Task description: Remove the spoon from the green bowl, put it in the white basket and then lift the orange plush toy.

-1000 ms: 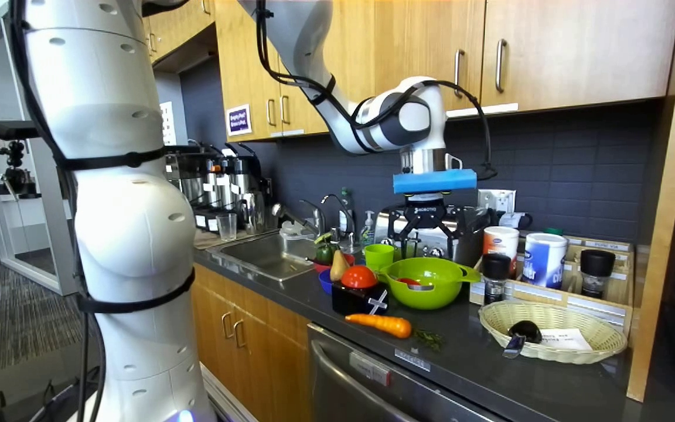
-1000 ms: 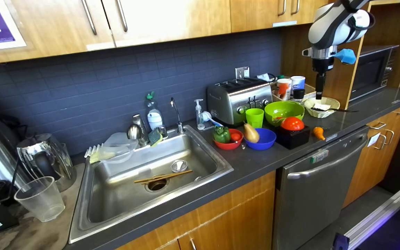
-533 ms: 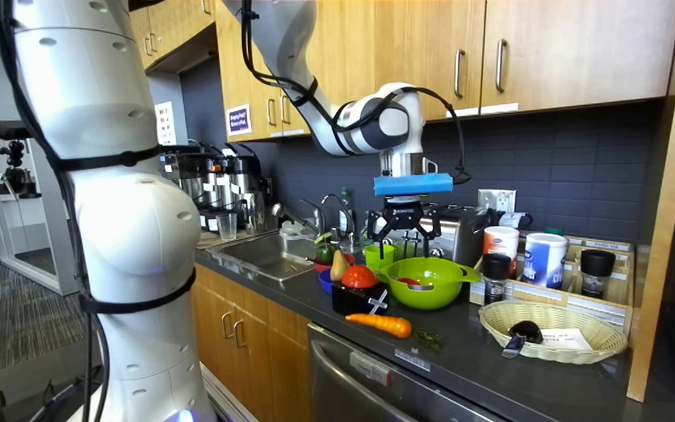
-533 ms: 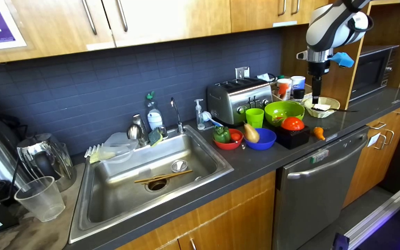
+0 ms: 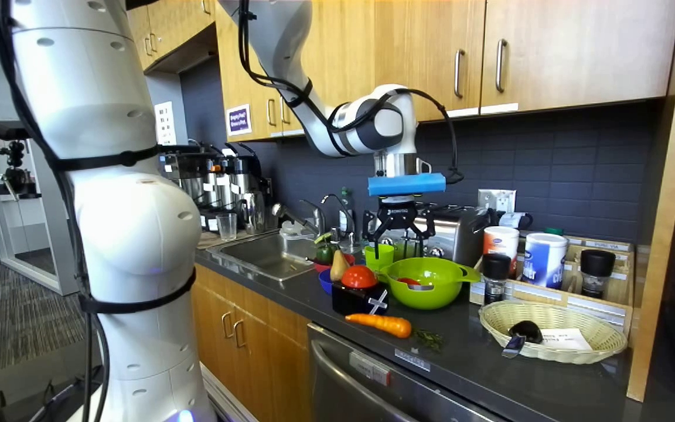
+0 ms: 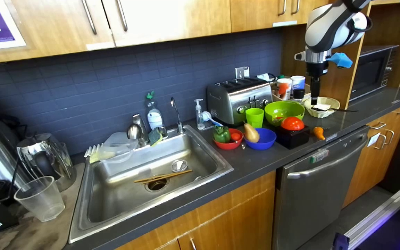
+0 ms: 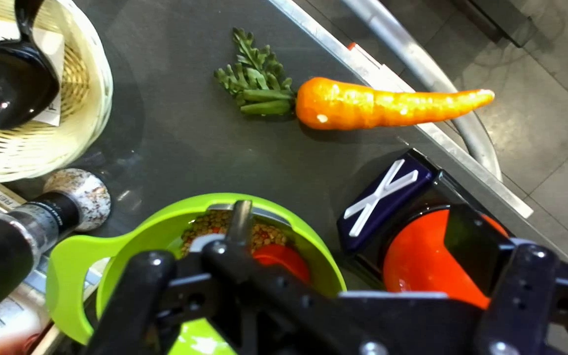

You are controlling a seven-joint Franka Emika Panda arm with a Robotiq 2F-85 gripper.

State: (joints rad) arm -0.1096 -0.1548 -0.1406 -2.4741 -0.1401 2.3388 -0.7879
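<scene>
The dark spoon (image 5: 526, 330) lies in the white basket (image 5: 598, 331), its handle over the rim; the wrist view shows the spoon (image 7: 17, 88) and basket (image 7: 100, 93) too. The green bowl (image 5: 440, 290) stands left of the basket, holding brown pellets and a red thing (image 7: 284, 259). An orange carrot-shaped toy (image 5: 381, 324) with green leaves lies near the counter's front edge, also in the wrist view (image 7: 363, 106). My gripper (image 5: 396, 249) is open and empty, high above the green bowl (image 7: 310, 236) and a black box; its fingertips (image 7: 358, 234) are wide apart.
The black box (image 7: 387, 197) with a white X holds a red-orange dome (image 7: 422, 256). A green cup (image 6: 254, 118), blue bowl (image 6: 262, 140), red bowl (image 6: 228, 144) and toaster (image 6: 234, 104) stand near the green bowl. A grinder (image 5: 494, 275) stands between bowl and basket.
My gripper, open throughout, has moved left and slightly down in both exterior views, mostly in the first half second. The spoon, bowl, basket and carrot toy have not moved.
</scene>
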